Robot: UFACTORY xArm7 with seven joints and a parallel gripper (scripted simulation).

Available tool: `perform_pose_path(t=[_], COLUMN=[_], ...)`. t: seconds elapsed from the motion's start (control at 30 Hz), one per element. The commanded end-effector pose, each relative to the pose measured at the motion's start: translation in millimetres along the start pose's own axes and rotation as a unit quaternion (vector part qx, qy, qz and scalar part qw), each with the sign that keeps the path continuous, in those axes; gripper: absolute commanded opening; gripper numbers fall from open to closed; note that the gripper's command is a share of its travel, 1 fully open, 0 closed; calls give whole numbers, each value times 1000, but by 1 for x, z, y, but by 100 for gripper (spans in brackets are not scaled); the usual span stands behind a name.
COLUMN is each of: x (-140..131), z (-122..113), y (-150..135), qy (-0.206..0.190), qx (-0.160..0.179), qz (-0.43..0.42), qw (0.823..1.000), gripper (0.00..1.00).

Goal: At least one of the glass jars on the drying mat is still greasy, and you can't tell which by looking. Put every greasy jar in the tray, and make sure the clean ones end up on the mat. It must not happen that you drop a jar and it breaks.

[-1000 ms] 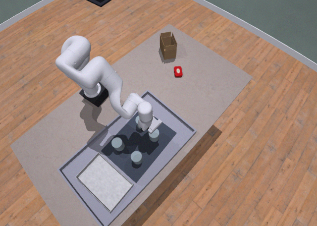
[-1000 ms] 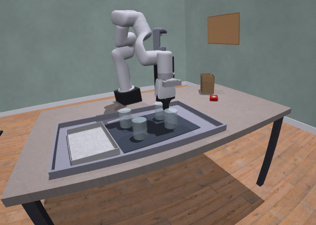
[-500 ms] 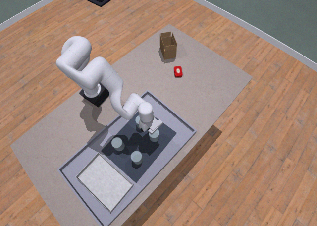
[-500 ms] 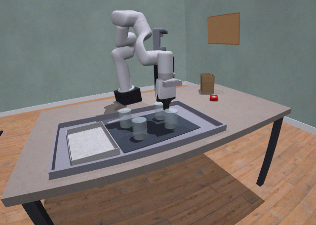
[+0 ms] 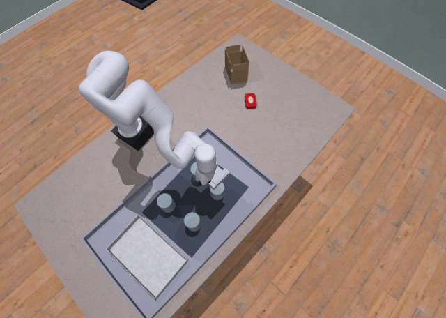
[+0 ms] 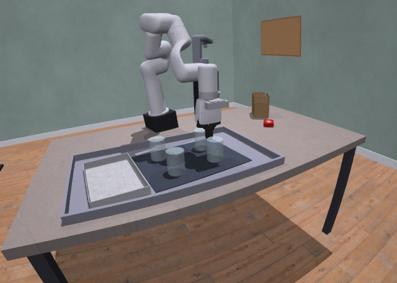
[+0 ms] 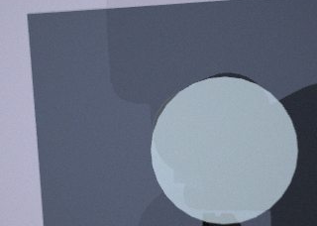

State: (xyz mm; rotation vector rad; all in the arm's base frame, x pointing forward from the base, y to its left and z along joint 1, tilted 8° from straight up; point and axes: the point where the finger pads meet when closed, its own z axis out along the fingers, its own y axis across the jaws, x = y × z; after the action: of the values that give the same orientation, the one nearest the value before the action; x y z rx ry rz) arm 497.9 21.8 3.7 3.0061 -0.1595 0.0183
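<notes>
Grey desk [image 6: 307,139] on dark legs, filling the middle of the exterior view, over a wood-plank floor. White arm [image 6: 154,81] on a black base block [image 6: 169,123], rising at upper centre and bending down toward the desk. Long grey walled basin [image 6: 275,159] across the desk's near half, holding a dark drying mat [image 6: 237,159] in its right part and a pale shallow tray [image 6: 141,190] in its left part. Cork board [image 6: 281,35] on the wall at upper right. Four glass jars, all upright on the mat and apart from one another: rear-left jar [image 6: 157,148], front jar [image 6: 175,161], rear jar [image 6: 199,139], right jar [image 6: 214,149]. Brown open carton [image 6: 260,104] at the desk's far right, with a small red object [image 6: 268,122] just in front of it. Hand [image 6: 209,133], fingers pressed together with nothing between them, pointing straight down between the rear jar and the right jar, low beside the rim of the right jar; contact cannot be told. In the wrist view, one jar top [image 7: 224,149] seen from above, at lower right over the mat.
</notes>
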Motion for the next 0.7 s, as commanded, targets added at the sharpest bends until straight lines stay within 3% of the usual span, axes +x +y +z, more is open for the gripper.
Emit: perform_pose_path(t=[0.0, 0.67], x=[2, 5], z=[-2, -4], y=[-1, -1], qy=[3, 3], qx=[1, 1], qz=[0, 0], qw=[1000, 1000], gripper=[0, 0])
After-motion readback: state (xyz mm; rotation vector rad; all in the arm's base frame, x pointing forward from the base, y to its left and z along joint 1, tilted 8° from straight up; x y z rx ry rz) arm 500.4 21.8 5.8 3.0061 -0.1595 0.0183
